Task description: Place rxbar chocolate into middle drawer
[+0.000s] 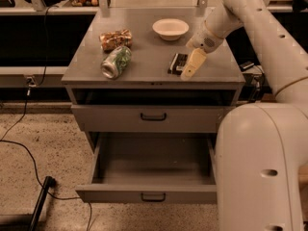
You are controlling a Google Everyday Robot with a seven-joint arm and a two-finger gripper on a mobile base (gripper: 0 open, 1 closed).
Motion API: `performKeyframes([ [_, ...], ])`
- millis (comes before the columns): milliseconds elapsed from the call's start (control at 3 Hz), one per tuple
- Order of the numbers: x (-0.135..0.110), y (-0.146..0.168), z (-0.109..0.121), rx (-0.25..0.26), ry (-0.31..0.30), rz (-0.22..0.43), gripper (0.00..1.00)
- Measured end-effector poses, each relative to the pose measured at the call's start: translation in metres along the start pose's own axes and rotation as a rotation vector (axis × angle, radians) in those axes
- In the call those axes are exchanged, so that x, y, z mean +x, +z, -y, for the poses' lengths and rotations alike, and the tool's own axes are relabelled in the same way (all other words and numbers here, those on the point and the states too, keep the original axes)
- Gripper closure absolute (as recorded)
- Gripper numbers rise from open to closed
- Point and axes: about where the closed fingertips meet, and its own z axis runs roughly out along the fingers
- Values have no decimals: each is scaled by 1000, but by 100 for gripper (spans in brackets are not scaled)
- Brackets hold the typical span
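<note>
- Lower centre of the frame, closest to me: the middle drawer (153,194) is pulled fully out, its floor bare, so the drop target is ready.
- Just above it, the upper drawer (154,117) is pushed in flush.
- On the cabinet top (144,57), right of centre, the rxbar chocolate (176,63) lies flat near the front edge, long side running away from me.
- I judge the bar light and slightly bendy, with a slick wrapper. It sits so low that a top pinch has little to bite on.
- I would take it across its narrow width at mid-length, pressing down onto the surface, so it doesn't skate or pivot.
- The gripper (190,67) hangs just beside the bar's right edge, angled down toward the front. It is released, but I cannot tell whether it touches the wrapper.
- Left of centre, a can (116,61) lies on its side, well apart from the bar.
- Further back sit a crinkly snack packet (115,39) and a white bowl (170,28), both outside my path.
</note>
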Motion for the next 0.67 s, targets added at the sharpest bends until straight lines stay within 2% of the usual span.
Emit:
performKeyframes([
  [333, 2, 12, 0, -40, 46, 21, 7],
  [667, -6, 21, -3, -84, 69, 50, 32],
])
